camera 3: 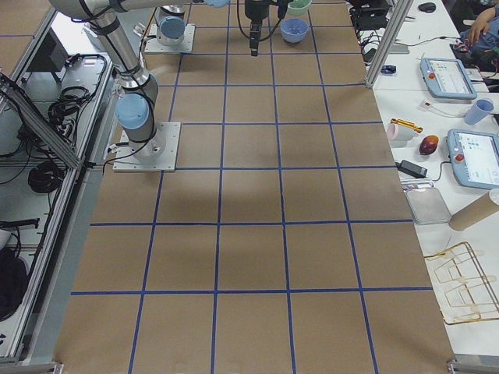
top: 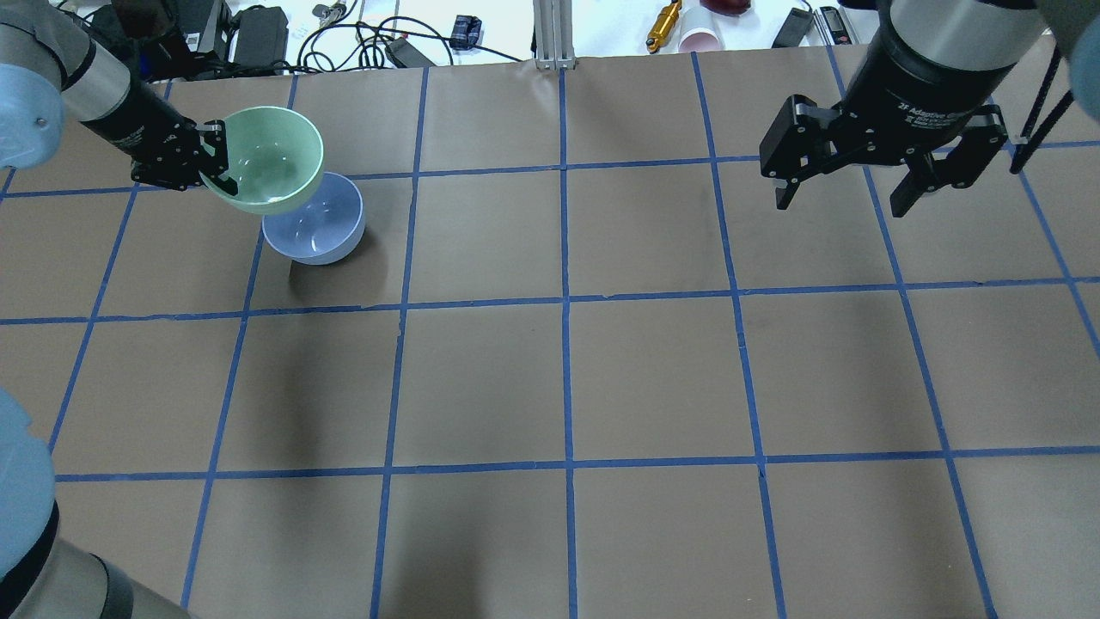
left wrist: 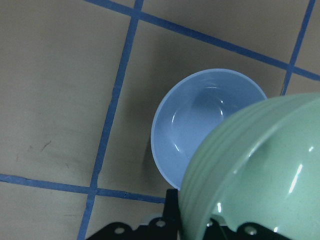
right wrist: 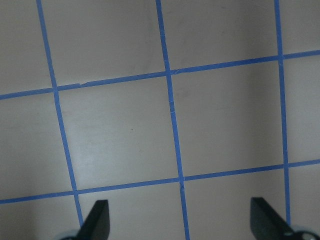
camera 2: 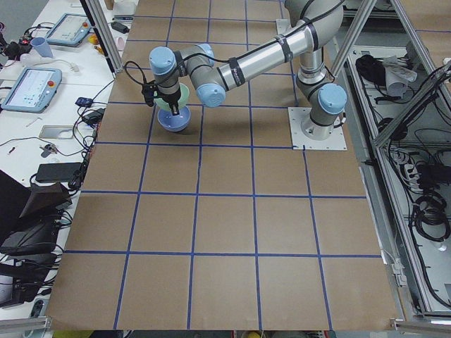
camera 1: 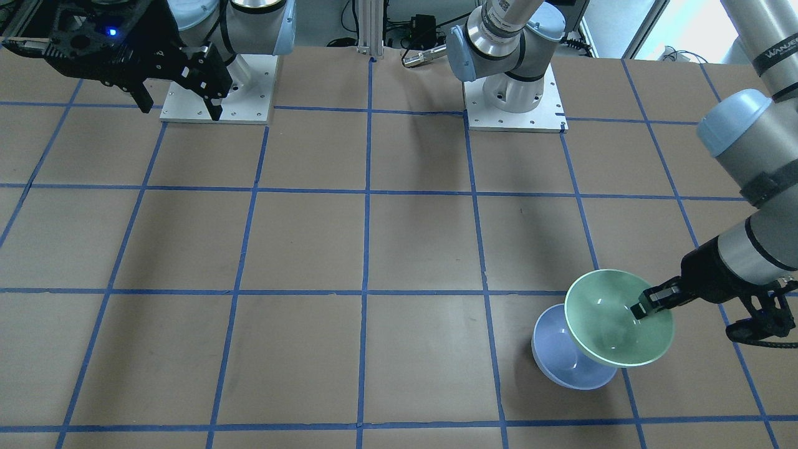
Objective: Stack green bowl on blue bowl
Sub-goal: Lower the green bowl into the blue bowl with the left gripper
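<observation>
Green bowl [top: 266, 159] is held by its rim in left claw [top: 221, 168], lifted, overlapping blue bowl [top: 322, 232] on table [top: 559, 378] but off-centre. Right claw [top: 840, 206] is spread wide, empty. Bowl is judged light, stiff, slippery; a rim pinch is judged suitable.

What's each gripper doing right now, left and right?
Left gripper: closed on the rim of the green bowl, holding it partly over the blue bowl.
Right gripper: open, holding nothing.

Left tool [top: 216, 172] clamped, right tool [top: 840, 205] splayed
</observation>
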